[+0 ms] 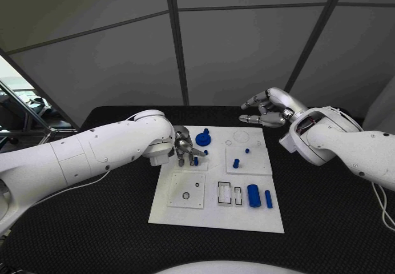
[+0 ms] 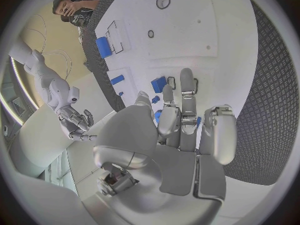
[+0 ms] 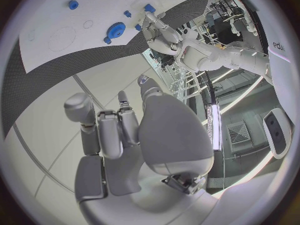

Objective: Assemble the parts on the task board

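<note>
Left hand (image 1: 184, 149), fingers spread, hovering just beside small blue part (image 1: 204, 152); right hand (image 1: 267, 108) curled empty, well apart.

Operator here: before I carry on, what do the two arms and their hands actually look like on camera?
Both arms are glossy white, rounded shells with dark seams at the segment joints. A thin pale cable trails beside each arm. The left hand and right hand are silver metal, with jointed fingers showing dark gaps between segments and smooth rounded tips.
</note>
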